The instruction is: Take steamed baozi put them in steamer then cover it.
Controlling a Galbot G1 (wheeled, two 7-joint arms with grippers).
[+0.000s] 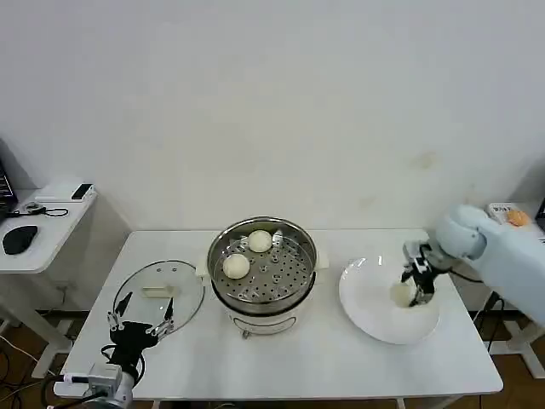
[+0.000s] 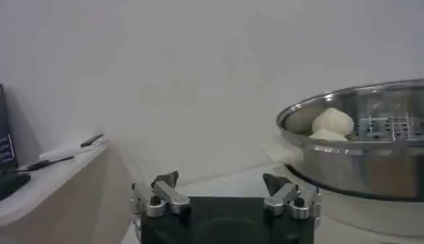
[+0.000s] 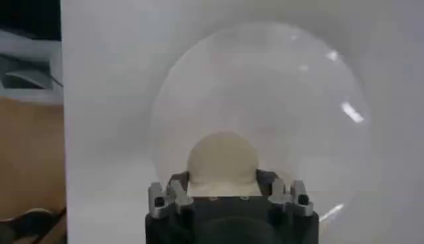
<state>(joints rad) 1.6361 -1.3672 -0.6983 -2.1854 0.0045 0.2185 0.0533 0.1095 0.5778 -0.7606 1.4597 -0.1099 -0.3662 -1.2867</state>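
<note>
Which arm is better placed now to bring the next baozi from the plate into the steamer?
The right. Its gripper already holds the baozi above the white plate. The left gripper hangs open by the glass lid, across the steamer.

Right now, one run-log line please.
right gripper: jaws around baozi, lifting it above plate | steamer: two buns inside | left gripper: open, idle

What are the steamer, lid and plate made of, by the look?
Steamer: shiny stainless steel, going by the mirror-like wall and perforated tray.
Lid: clear glass, probably; the table shows through it, and its handle looks like cream plastic.
Plate: glossy white, likely ceramic or melamine; highlights on the rim, can't tell which.
</note>
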